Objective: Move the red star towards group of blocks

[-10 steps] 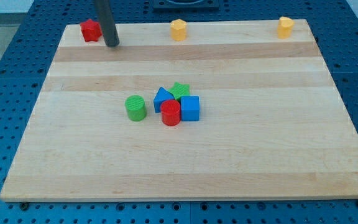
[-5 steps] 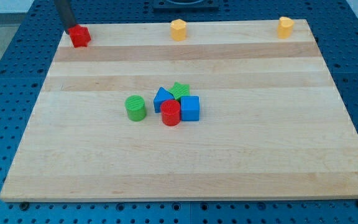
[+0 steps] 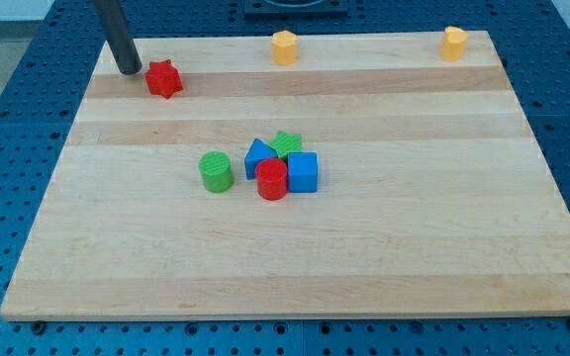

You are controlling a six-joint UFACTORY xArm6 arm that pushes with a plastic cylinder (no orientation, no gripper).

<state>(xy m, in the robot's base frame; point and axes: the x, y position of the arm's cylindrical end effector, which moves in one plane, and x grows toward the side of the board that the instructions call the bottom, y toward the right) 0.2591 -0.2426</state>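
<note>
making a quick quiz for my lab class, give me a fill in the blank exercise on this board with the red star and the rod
1. My tip stands just to the view's ____ of the red star.
2. The green cylinder stands apart on the view's ____ of the cluster.
3. The red cylinder touches the blue cube on the cube's view-____ side.
4. Along the board's top edge stand ____ yellow blocks.

Missing words: left; left; left; two
</note>
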